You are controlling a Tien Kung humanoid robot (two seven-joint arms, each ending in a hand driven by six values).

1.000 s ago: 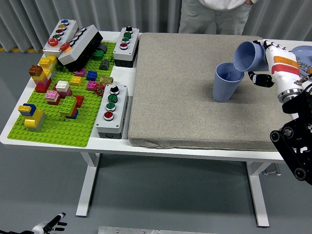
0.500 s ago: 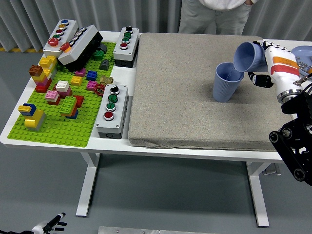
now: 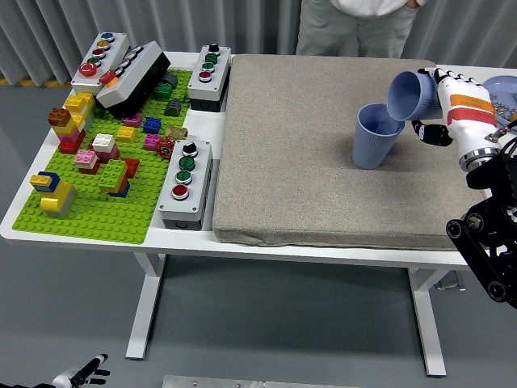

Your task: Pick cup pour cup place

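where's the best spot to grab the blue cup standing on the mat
Grip the upright blue cup around its side wall, about mid-height, coming in level from its left or near side. It stands open-mouth up, and the tilted cup in the right hand hangs over its rim at upper right, blocking a top or right approach.

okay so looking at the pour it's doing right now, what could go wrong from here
The tilted cup in the right hand has its mouth just over the rim of the upright cup; a nudge could tip that one on the soft grey mat. If the mouth sits off-centre, contents could spill onto the mat.
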